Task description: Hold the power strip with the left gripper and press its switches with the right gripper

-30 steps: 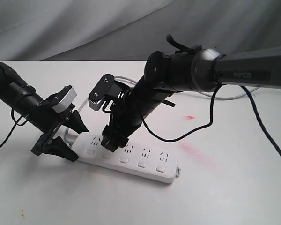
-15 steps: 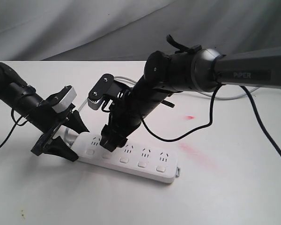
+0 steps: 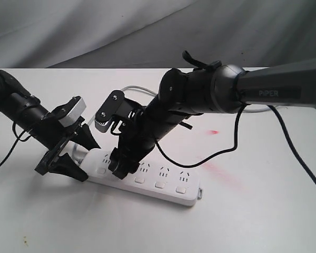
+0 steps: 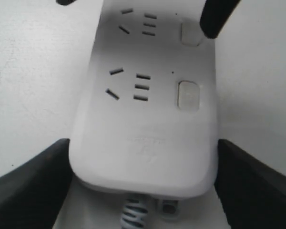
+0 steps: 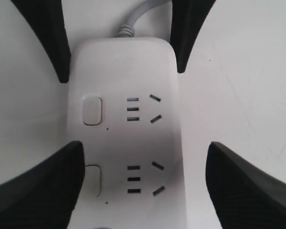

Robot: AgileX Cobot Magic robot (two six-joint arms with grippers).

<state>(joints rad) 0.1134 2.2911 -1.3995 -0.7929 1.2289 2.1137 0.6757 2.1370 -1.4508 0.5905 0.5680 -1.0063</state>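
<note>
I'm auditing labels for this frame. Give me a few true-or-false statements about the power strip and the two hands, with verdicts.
1. The left hand clamps the power strip at its cord end. True.
2. The right hand is closed tight. False: its fingers stand wide apart, straddling the strip.
3. One right finger covers part of the second switch from the cord. True.
4. The strip stands on edge. False: it lies flat on the table.

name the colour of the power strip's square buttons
White square buttons; clearest in the left wrist view.
</note>
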